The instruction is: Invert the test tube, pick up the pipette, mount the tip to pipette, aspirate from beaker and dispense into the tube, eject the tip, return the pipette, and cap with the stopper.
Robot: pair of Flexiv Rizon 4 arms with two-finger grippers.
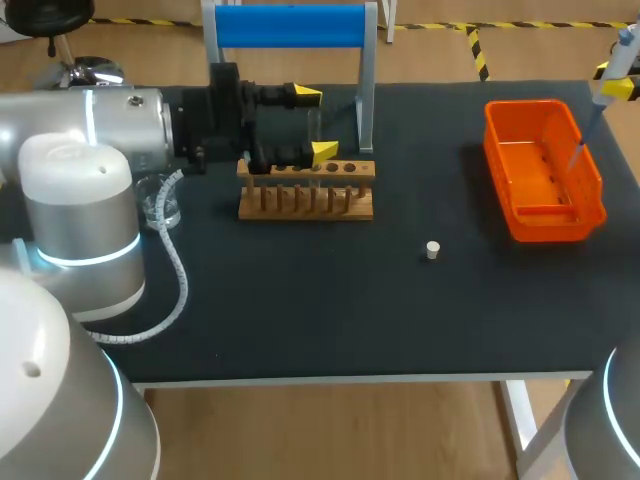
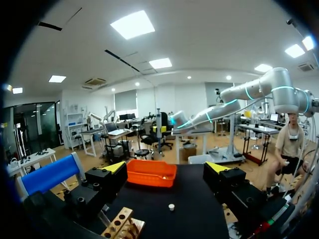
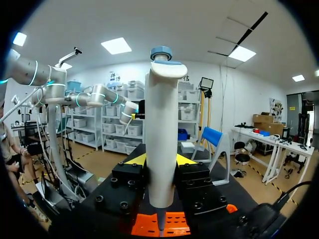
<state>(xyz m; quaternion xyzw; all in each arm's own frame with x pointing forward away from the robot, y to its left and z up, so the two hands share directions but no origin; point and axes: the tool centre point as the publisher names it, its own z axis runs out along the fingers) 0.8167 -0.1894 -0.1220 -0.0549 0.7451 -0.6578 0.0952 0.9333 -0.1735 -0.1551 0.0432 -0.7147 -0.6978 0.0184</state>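
Note:
My right gripper (image 1: 618, 86) hangs over the orange tray (image 1: 520, 215) at the far right, shut on the white pipette (image 1: 622, 48). The pipette's thin tip points down into the tray. In the right wrist view the pipette (image 3: 162, 134) stands upright between the yellow-tipped fingers (image 3: 134, 160), above the tray (image 3: 172, 225). My left gripper (image 1: 316, 124) is open wide, high above the wooden tube rack (image 1: 306, 200). A faint clear test tube (image 1: 315, 140) appears to stand in the rack below its fingers. The small white stopper (image 1: 432, 250) lies on the mat. A glass beaker (image 1: 160, 203) stands beside my left arm.
A blue-topped stand (image 1: 290, 26) rises behind the rack. In the left wrist view the open left gripper (image 2: 166, 168) faces the orange tray (image 2: 151, 173), with the stopper (image 2: 171, 206) ahead and the rack (image 2: 121, 225) below its fingers. A coiled cable (image 1: 175, 265) trails by my left arm.

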